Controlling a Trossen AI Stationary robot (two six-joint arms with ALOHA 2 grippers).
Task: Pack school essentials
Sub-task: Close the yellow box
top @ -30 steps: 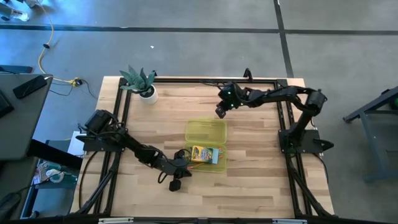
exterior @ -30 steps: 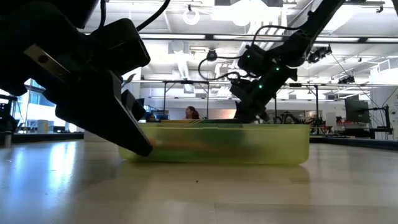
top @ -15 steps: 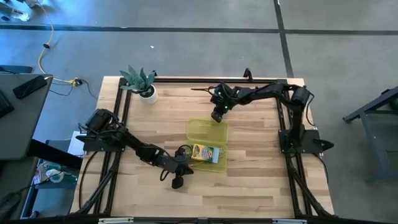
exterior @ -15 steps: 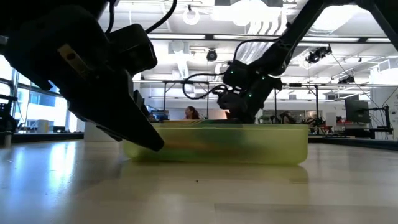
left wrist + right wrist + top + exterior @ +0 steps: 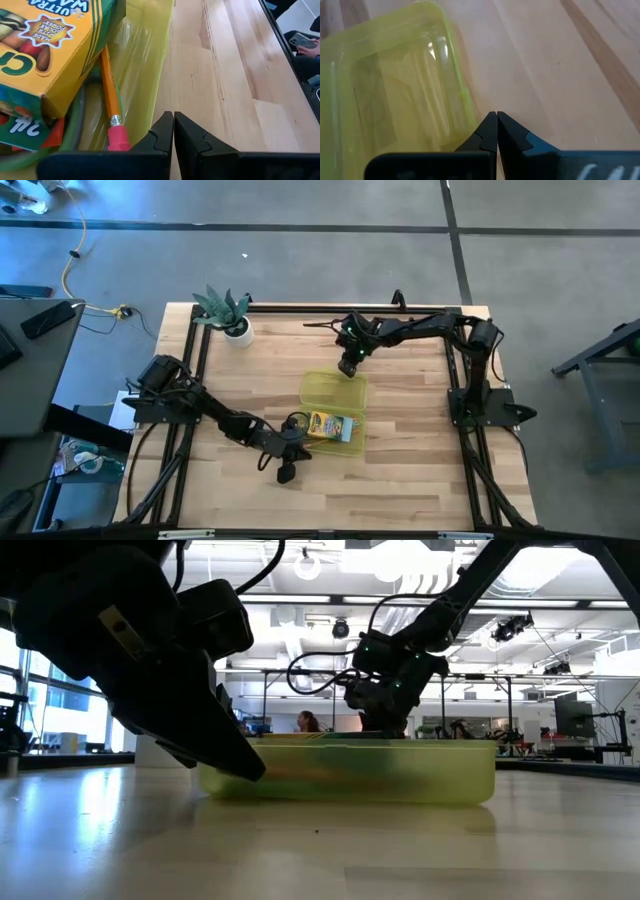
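Your left gripper (image 5: 173, 131), fingers closed on nothing, sits at the case's (image 5: 333, 392) eight-o'clock corner. The crayon box (image 5: 47, 47) and pencil (image 5: 109, 102) lie inside the case. Your right gripper (image 5: 496, 131), also closed and empty, hangs over its twelve-o'clock lid edge.

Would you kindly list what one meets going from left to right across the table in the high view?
Small green plant in a white pot → left gripper, fingers shut → yellow crayon box inside the translucent yellow-green plastic case → right gripper, fingers shut, at the case's open lid.
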